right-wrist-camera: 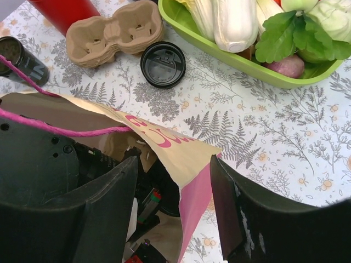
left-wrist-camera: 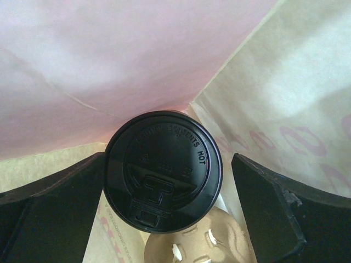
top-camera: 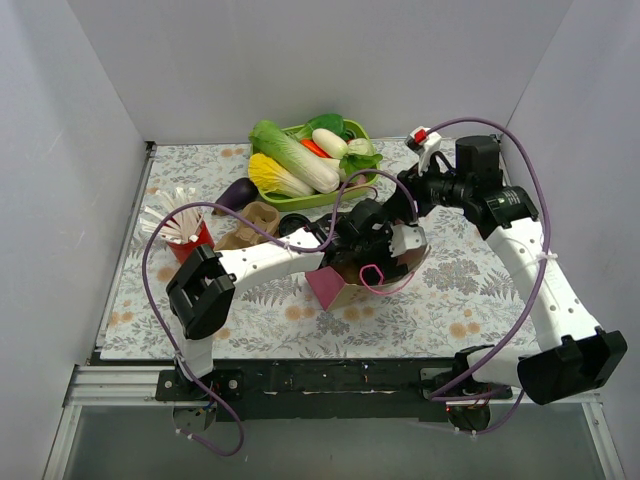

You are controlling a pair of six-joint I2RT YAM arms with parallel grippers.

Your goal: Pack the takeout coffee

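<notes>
In the left wrist view the takeout coffee (left-wrist-camera: 163, 171), a dark cup under a round black lid, stands upright inside the pink paper bag (left-wrist-camera: 109, 66). My left gripper (left-wrist-camera: 168, 161) is down in the bag and open, one finger on each side of the lid, with a gap at the right finger (left-wrist-camera: 269, 213). A brown cardboard piece (left-wrist-camera: 192, 244) lies just below the cup. My right gripper (right-wrist-camera: 174, 164) is open at the bag's rim (right-wrist-camera: 186, 148), which hangs between its fingers without being pinched. From above, the bag (top-camera: 335, 288) sits mid-table.
A green tray (top-camera: 330, 198) of vegetables stands at the back. A cardboard carrier (right-wrist-camera: 118, 33), another round black lid (right-wrist-camera: 163, 64), a dark cylinder (right-wrist-camera: 19, 57) and the red straw cup (top-camera: 190, 238) lie left of the bag. The pink bag handle (right-wrist-camera: 66, 129) crosses the opening.
</notes>
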